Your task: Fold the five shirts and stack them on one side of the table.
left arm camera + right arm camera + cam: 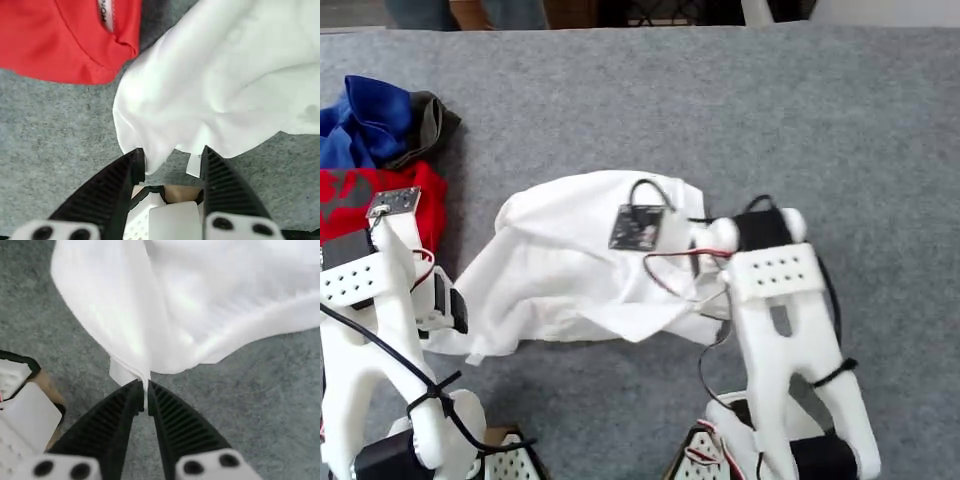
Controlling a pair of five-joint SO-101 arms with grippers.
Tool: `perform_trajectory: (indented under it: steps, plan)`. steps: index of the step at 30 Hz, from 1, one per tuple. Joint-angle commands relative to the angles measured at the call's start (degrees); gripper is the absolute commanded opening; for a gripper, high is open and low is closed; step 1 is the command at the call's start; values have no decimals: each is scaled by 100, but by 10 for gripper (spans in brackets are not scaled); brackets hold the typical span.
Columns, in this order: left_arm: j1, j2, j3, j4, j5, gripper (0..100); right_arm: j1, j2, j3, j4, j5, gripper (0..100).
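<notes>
- Left wrist view: the left gripper (172, 152) has its jaws apart. A bottom edge of the white shirt (225, 75) hangs between the two fingertips, and a small white tab rests just beside one of them. Neither finger presses the cloth.
- Left wrist view: the red shirt (60, 40) lies flat on the grey table (50, 125), just beside the white shirt. A strip of bare surface shows between the two.
- Right wrist view: the right gripper (145, 386) has its jaws together, clamped on a narrow fold at the edge of the white shirt. The rest of the garment spreads away from the fingertips over the table.
- High view: the white shirt lies crumpled at the middle of the table, nearer the near edge. The left arm (380, 290) stands at its left corner and the right arm (780, 290) at its right side.
- High view: the red shirt lies at the left edge. A blue shirt (365, 120) and a dark grey shirt (432, 125) are bunched beyond it, toward the far left corner.
</notes>
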Motion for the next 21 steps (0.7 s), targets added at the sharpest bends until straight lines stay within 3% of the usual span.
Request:
perform_trajectory:
  steps: [1, 9, 17, 21]
  plan:
    - [22, -141, -171, 70, -79, 213, 527, -233, -40, 0, 308, 13]
    - [-92, -141, -963, 818, -229, 210, 1037, -400, 1349, -1143, 378, 13]
    - [-1367, -79, -1165, 976, -1152, 210, 1618, -453, 2422, -2593, 343, 13]
    - [-1473, -79, -813, 976, -1160, 210, 1609, -453, 3090, -3613, 26, 13]
